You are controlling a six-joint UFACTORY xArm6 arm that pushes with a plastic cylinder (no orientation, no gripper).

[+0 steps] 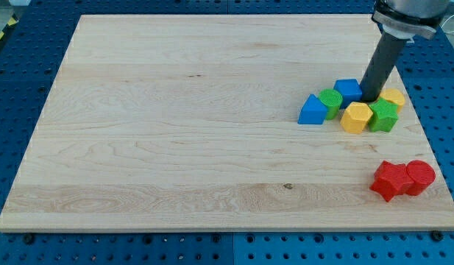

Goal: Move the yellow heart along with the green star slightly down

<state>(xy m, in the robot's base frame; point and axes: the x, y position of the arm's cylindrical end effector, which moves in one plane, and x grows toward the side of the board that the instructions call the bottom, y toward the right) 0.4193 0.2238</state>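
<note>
The yellow heart (394, 97) lies near the board's right edge, partly hidden behind the green star (383, 117), which touches it just below and to the left. My tip (371, 99) rests on the board just left of the yellow heart, above the green star and against the right side of the blue cube (348, 90). The dark rod slants up to the view's top right.
A yellow hexagon-like block (356, 118) touches the green star's left side. A green cylinder (330, 101) and a blue triangle (312, 110) sit further left in the same cluster. A red star (389, 181) and a red cylinder (420, 177) lie together at the lower right on the wooden board (175, 132).
</note>
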